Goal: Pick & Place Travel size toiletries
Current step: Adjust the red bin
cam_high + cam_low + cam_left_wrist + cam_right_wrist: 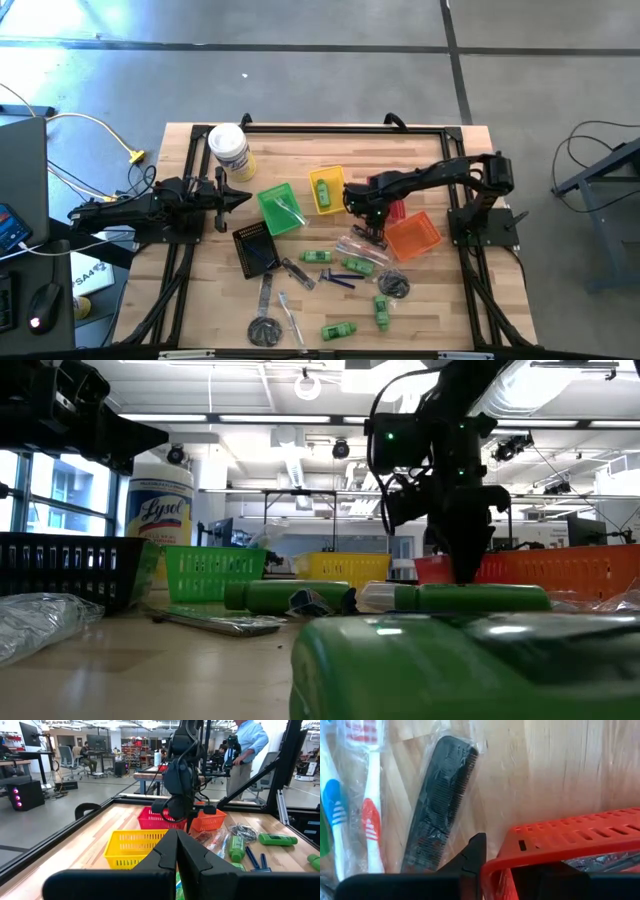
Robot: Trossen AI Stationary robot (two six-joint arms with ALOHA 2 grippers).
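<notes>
The toiletries lie scattered on the table's near half: green mini bottles [318, 257], blue razors [335, 278], and a black comb [437, 810] and toothbrushes [370, 805], both in clear wrap. My right gripper [376, 232] points down beside these wrapped items, nearly shut. One finger [476, 854] stands outside the corner of the orange-red basket [560, 837]. The other finger is behind its wall. Whether either finger touches the basket I cannot tell. My left gripper [245, 197] hovers shut at the table's left, holding nothing.
Green [280, 208], yellow [327, 190], black [255, 248], red [395, 210] and orange [414, 238] baskets sit mid-table. A white canister [228, 150] stands at the far left. More green bottles [338, 329] lie near the front edge. A person [250, 740] stands beyond the table.
</notes>
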